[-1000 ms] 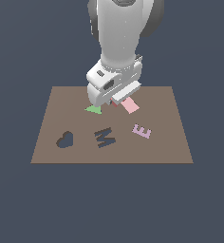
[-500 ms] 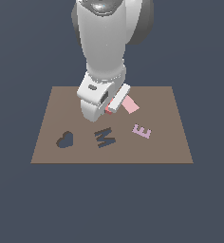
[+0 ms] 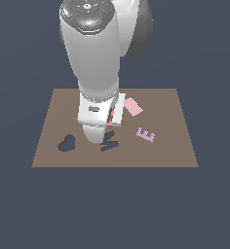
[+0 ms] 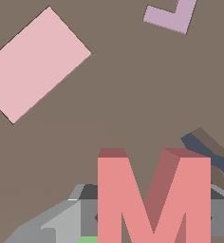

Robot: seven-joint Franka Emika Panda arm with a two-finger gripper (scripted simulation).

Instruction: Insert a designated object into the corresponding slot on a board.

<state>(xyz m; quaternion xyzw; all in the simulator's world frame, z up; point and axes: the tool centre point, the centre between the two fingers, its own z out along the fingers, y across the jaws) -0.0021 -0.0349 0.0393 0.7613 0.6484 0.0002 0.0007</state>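
The red M sits between my gripper's grey fingers, held a little above the brown board. In the exterior view only a red sliver of the M shows beside the hand. My gripper hangs just behind the dark M-shaped slot, which the hand partly covers. A corner of that slot shows in the wrist view.
A pink rectangle lies on the board behind the gripper. A lilac E lies toward the exterior view's right. A dark heart cutout is to the left of the slot.
The arm has swung from the back of the board toward the front, carrying the red M to the M-shaped slot. It now hides the green piece seen earlier.
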